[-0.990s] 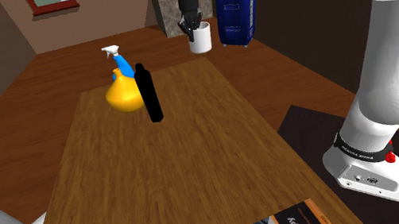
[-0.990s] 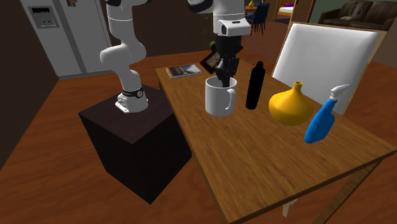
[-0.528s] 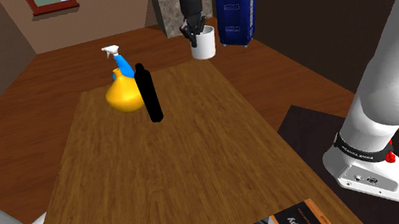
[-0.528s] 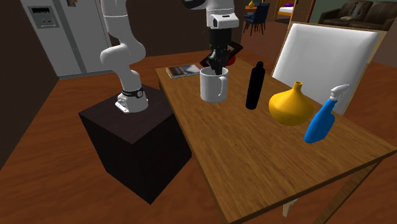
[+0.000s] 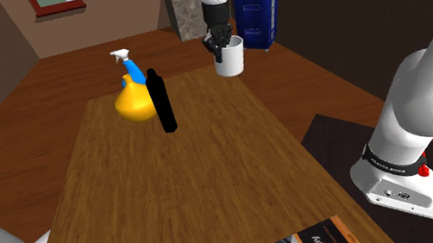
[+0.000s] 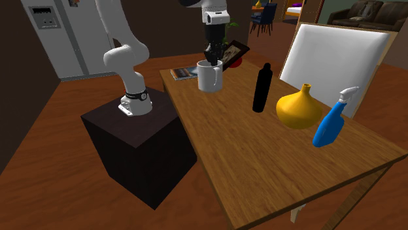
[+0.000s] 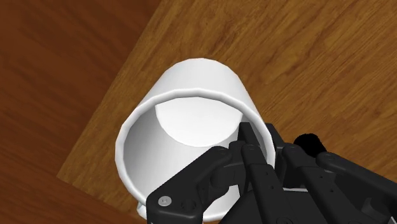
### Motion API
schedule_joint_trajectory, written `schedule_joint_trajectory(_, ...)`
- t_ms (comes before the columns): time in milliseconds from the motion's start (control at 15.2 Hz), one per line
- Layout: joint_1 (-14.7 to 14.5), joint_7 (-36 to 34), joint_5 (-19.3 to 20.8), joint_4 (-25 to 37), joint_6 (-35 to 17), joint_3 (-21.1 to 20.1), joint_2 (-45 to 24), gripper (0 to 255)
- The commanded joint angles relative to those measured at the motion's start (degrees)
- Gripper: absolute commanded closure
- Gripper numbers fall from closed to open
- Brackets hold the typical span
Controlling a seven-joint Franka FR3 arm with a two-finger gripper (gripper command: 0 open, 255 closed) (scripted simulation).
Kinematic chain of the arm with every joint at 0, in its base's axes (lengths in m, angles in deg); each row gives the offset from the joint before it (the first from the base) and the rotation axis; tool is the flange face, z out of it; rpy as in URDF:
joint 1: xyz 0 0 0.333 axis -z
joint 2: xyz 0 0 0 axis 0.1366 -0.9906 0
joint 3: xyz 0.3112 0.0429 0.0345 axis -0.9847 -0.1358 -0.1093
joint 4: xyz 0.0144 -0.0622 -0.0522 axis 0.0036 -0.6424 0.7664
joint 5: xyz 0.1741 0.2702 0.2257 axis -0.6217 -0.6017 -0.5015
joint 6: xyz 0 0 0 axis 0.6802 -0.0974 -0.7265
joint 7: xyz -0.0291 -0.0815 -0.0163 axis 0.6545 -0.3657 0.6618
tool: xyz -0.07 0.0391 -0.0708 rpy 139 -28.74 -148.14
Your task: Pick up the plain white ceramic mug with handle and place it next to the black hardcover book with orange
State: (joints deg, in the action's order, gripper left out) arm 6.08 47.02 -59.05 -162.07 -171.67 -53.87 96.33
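Black fingers (image 5: 214, 45) of the white robot arm pinch the rim of a plain white cylindrical mug (image 5: 230, 58). In the shoulder view the mug is held upright in the air over the far end of the long brown wooden counter (image 5: 180, 182). To the shoulder view's left of it stand a tall black bottle (image 5: 162, 102), a yellow gourd-shaped vase (image 5: 134, 103) and a blue spray bottle with a white trigger (image 5: 130, 67). A black hardcover book with an orange stripe (image 5: 320, 241) lies at the near end, well apart from the mug.

From the second exterior view, the fingers (image 6: 213, 57) grip the mug (image 6: 208, 78) from above, its handle toward that view's right. The book (image 6: 185, 73) lies far behind it, and the black bottle (image 6: 261, 88) stands to the right.

Through the wrist view, the fingers (image 7: 251, 167) clamp the wall of the mug (image 7: 191, 89), one inside and one outside, with the counter's (image 7: 305, 57) edge below.
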Motion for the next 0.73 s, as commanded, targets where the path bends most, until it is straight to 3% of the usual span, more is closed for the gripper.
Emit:
schedule_joint_trajectory(0,-0.96,-2.17,-0.34,-2.92,0.19,-1.33,3.07,255)
schedule_joint_trajectory(660,-6.32,-12.45,-4.27,-14.16,2.58,-8.69,16.62,255)
